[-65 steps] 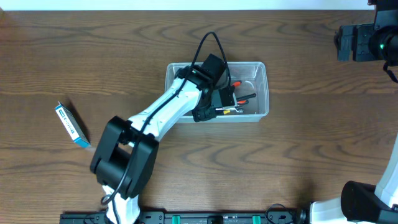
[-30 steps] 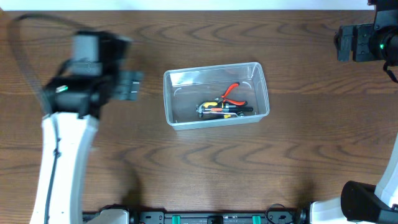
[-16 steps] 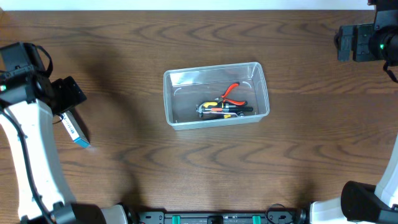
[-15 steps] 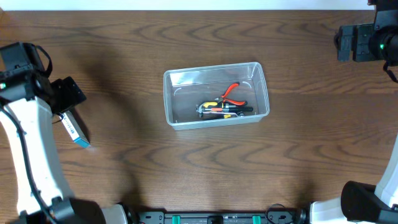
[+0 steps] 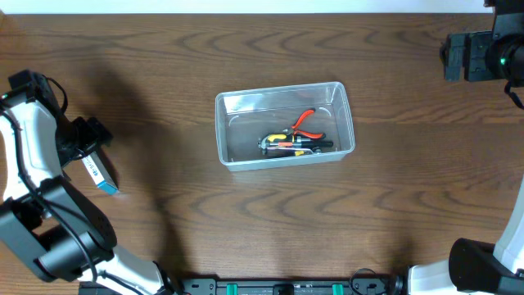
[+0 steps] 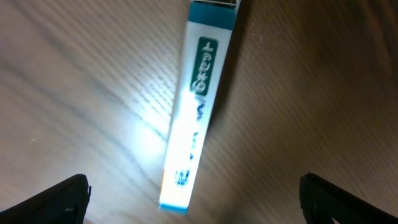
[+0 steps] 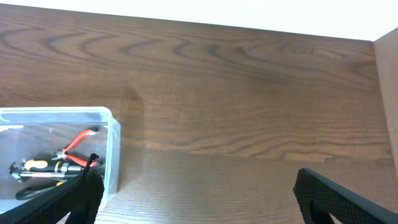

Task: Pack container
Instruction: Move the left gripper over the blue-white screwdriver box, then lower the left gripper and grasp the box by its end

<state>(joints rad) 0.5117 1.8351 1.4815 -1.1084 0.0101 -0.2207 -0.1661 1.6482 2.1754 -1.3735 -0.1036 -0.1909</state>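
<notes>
**Packing judged partly done: tools in the container, one box outside it**

The container (image 5: 221, 135) is seen near the middle of the bench (image 5: 246, 238), upright, with no lid on it. On its floor, towards the right end, the red-handled pliers (image 5: 306, 120) are found. Just beside them lies a cluster of black-and-yellow tools (image 5: 288, 145), which cannot be counted or named with certainty from above. The left third of the container is bare, so room for more is judged to be available.

Well apart from the container, near the left edge of the bench, the blue-and-white box (image 5: 97, 170) is lying flat on the wood. It is the only loose item seen outside the container, and it is taken to be what remains to be packed.

The left gripper (image 5: 88, 138) is held over the upper end of this box. In the left wrist view its jaws are spread wide, one on each side of the frame, with the box between them. Nothing is held, and no contact with the box can be made out.

The right gripper (image 7: 199, 199) is parked at the far right corner of the bench, jaws wide apart and empty, and is facing the container from a distance.

The remaining work is judged to be a grasp on the box, a carry across the bench and a release into the bare end.
</notes>
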